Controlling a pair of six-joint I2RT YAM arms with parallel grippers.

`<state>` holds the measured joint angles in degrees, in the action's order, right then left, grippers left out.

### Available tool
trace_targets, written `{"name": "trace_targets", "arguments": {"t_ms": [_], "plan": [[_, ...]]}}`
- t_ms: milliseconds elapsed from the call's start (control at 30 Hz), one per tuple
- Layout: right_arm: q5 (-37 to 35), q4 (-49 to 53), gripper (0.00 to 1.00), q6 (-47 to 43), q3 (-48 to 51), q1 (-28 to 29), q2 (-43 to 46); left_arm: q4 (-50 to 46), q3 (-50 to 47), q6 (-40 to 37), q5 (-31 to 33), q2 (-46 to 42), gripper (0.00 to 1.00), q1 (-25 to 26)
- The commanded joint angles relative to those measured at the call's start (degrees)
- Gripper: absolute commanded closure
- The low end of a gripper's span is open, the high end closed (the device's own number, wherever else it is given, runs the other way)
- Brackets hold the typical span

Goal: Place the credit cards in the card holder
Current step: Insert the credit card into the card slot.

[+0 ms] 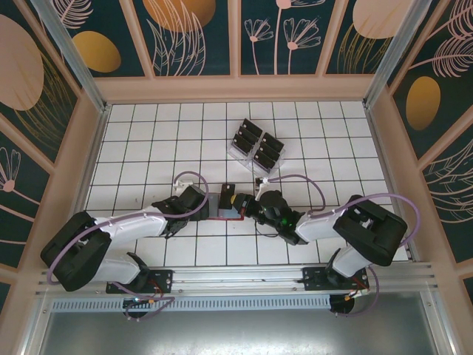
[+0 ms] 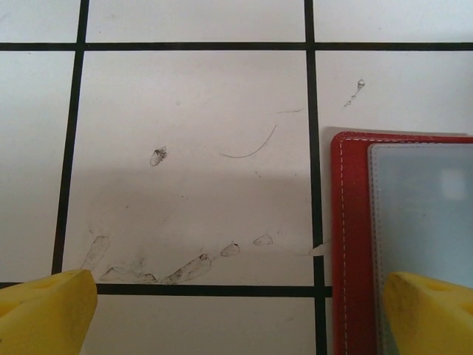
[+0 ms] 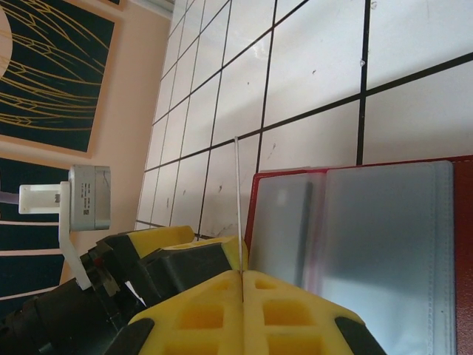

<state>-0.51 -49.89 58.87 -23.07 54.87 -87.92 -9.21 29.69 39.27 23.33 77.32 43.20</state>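
Pinches a card (image 3: 239, 207) edge-on in the closed right hand (image 3: 243, 275), above the open holder (image 3: 384, 244) on the table (image 3: 310, 66). Spreads the left hand (image 2: 236, 314) wide, one finger (image 2: 429, 314) over the holder's edge. Risks snagging the pocket lip, bending the card or shoving the holder, if angled wrong.
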Motion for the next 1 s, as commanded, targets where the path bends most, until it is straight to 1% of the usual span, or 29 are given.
{"name": "trace_targets", "arguments": {"t_ms": [0, 533, 967], "plan": [[-2.12, -3.14, 1.0, 0.42, 0.75, 0.41, -1.53, 0.25, -0.05, 1.46, 1.85, 0.59, 0.01, 0.35], [-2.74, -10.24, 1.0, 0.24, 1.34, 0.34, -7.71, -0.19, -2.53, 5.14, 1.56, 0.88, 0.02, 0.57], [-3.71, -13.38, 1.0, -0.34, 1.43, 0.02, -10.81, -0.02, -3.19, 5.43, 1.55, 1.08, 0.01, 0.65]]}}
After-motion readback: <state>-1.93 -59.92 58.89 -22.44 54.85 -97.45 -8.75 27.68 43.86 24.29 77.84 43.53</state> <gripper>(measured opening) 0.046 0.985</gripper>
